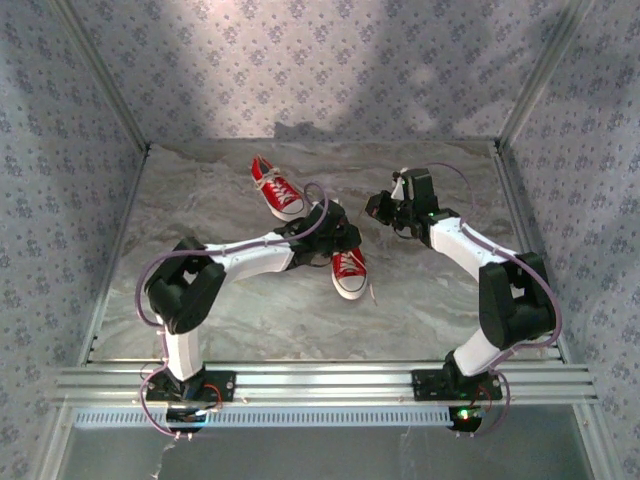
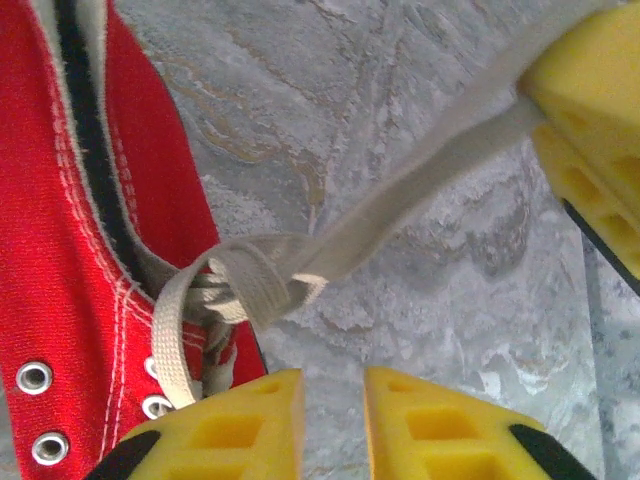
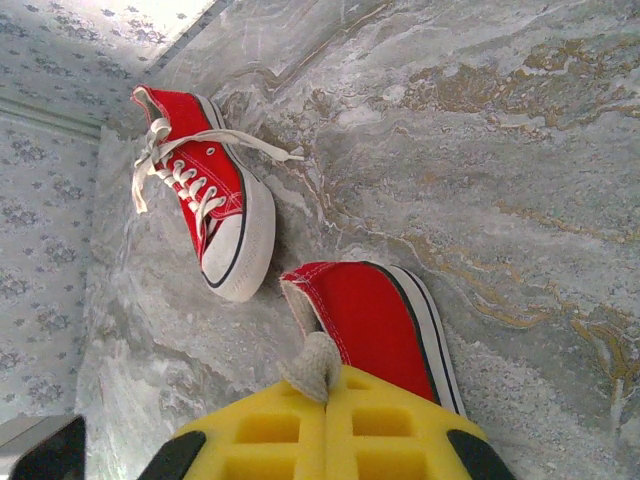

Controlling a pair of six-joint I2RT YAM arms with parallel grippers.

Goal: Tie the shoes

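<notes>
Trailing white laces [image 2: 400,205], red shoes [image 1: 349,272]

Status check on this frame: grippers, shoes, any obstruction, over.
Right gripper shut on white lace of near red canvas sneaker, held taut. Left gripper open beside it. Far red sneaker untied. Nothing in the way.

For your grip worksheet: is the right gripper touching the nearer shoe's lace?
Touching. The right wrist view shows the lace end pinched in the shut right gripper.
</notes>
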